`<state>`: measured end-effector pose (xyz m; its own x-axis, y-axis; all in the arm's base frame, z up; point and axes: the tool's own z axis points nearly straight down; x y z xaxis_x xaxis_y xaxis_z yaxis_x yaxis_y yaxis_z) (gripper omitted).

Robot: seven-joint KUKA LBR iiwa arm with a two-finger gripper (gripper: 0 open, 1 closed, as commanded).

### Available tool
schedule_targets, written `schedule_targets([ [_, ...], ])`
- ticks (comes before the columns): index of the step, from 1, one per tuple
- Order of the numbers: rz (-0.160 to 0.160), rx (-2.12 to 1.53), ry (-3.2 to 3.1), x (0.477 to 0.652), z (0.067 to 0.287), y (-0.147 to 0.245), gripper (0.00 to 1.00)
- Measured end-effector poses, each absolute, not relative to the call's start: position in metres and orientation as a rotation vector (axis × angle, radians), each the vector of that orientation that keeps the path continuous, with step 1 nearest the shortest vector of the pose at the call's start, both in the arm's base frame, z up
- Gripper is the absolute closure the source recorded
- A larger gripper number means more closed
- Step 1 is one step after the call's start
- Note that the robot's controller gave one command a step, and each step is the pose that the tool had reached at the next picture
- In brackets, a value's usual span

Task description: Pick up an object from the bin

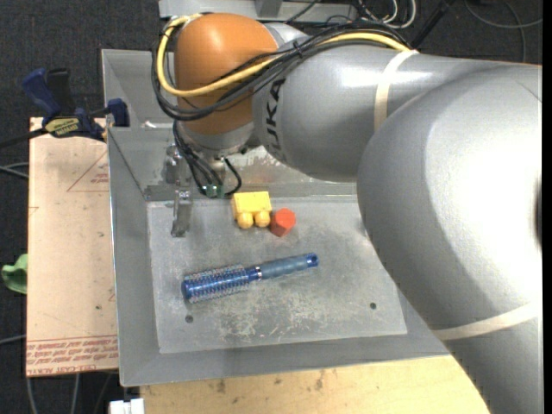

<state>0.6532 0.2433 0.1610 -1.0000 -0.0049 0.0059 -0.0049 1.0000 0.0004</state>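
Note:
My gripper [180, 221] hangs low over the back left part of the bin floor, under the arm's wrist, with nothing seen in it. A yellow block [251, 207] with two round knobs lies a short way to its right. Touching that block's right side is a small red-orange block [282, 222]. A blue hairbrush [248, 276] lies across the middle of the floor in front of the gripper, bristle head to the left and handle to the right.
The bin's sloping left wall rises just left of the gripper. The big arm covers the right half of the bin and its back wall.

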Motion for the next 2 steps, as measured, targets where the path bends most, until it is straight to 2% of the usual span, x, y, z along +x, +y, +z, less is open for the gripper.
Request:
schedule_targets([
  [1,0.002,0.275,-3.128,0.603,0.139,0.173,0.0],
  [2,-0.001,0.517,-3.09,0.516,0.067,0.159,0.0],
])
